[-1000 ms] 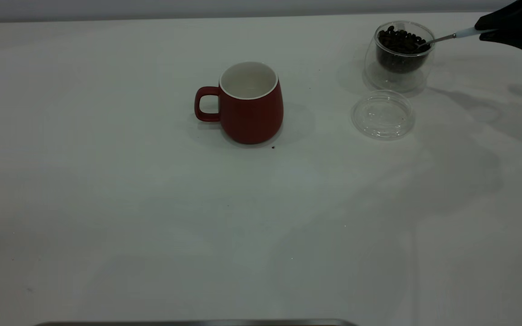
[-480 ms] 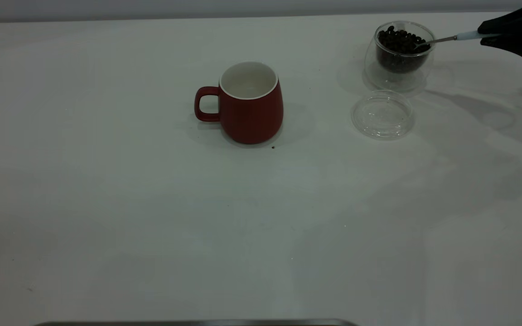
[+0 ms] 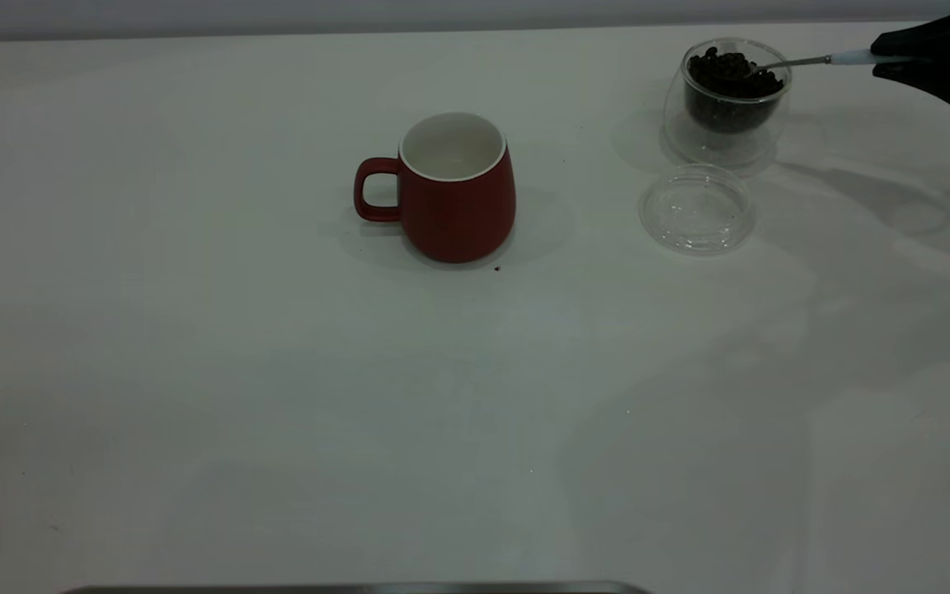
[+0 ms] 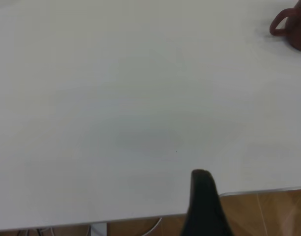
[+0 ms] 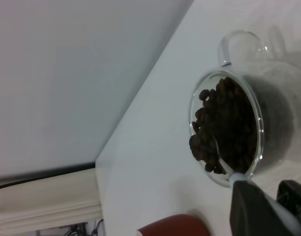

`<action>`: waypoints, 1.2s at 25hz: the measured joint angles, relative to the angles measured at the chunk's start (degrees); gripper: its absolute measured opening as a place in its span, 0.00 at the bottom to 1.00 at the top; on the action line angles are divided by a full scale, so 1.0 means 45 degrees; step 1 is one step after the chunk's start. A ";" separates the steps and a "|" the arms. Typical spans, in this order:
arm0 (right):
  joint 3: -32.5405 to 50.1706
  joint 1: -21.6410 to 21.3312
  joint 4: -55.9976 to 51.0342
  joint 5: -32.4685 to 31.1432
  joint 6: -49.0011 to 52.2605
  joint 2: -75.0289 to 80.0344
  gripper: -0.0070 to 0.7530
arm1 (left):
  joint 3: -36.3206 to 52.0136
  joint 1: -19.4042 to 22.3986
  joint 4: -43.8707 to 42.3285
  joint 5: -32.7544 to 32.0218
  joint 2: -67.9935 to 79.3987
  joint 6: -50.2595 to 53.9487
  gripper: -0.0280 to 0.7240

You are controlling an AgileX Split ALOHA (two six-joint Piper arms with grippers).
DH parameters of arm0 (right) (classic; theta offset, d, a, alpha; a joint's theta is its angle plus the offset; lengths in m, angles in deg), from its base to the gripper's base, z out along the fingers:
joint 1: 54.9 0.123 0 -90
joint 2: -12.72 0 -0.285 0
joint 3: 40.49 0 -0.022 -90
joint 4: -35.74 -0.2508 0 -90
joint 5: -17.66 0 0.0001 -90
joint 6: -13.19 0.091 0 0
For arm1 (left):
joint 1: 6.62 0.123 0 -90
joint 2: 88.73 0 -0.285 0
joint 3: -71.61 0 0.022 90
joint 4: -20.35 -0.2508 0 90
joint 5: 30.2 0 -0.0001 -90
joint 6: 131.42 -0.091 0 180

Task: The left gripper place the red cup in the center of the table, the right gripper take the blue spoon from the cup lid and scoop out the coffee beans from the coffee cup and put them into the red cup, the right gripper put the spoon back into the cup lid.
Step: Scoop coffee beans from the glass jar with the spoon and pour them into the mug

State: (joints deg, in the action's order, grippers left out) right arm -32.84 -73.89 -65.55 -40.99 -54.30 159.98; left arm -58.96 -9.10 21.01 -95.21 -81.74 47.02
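The red cup (image 3: pixel 457 188) stands upright near the table's (image 3: pixel 277 396) middle, handle to the left, its white inside bare. It also shows in the left wrist view (image 4: pixel 293 30) and the right wrist view (image 5: pixel 175 226). At the far right my right gripper (image 3: pixel 895 59) is shut on the pale handle of the blue spoon (image 3: pixel 805 61). The spoon's bowl (image 5: pixel 215 150) lies in the coffee beans (image 3: pixel 729 76) heaped in the clear coffee cup (image 3: pixel 726 103). The clear cup lid (image 3: pixel 696 208) lies bare in front of that cup. One left gripper finger (image 4: pixel 204 206) shows over the table's edge.
A dark speck (image 3: pixel 497 267) lies by the red cup's base. The table's back edge runs just behind the coffee cup. A grey strip (image 3: pixel 359 588) shows at the near edge.
My right gripper has turned a little, tilting the spoon in the beans. The red cup and lid have not moved.
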 joint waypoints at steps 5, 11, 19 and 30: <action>-0.0217 -0.0014 0.0000 -0.0162 0.0011 0.0227 0.16 | 0.0000 0.0000 0.0000 0.0000 0.0000 0.0000 0.82; -0.0274 -0.0263 0.0000 -0.1001 0.0011 0.0241 0.16 | 0.0000 0.0000 0.0000 0.0000 0.0000 0.0000 0.82; -0.0274 -0.0269 0.0000 -0.1400 -0.0040 0.0241 0.16 | 0.0000 0.0000 0.0000 0.0000 0.0000 0.0000 0.82; -0.0274 0.1278 0.0000 -0.1404 -0.0079 0.0241 0.16 | 0.0000 0.0000 0.0000 0.0000 0.0000 0.0000 0.82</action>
State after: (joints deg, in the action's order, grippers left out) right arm -34.08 -68.14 -65.55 -47.31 -54.66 161.07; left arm -58.96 -9.10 21.01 -95.21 -81.74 47.02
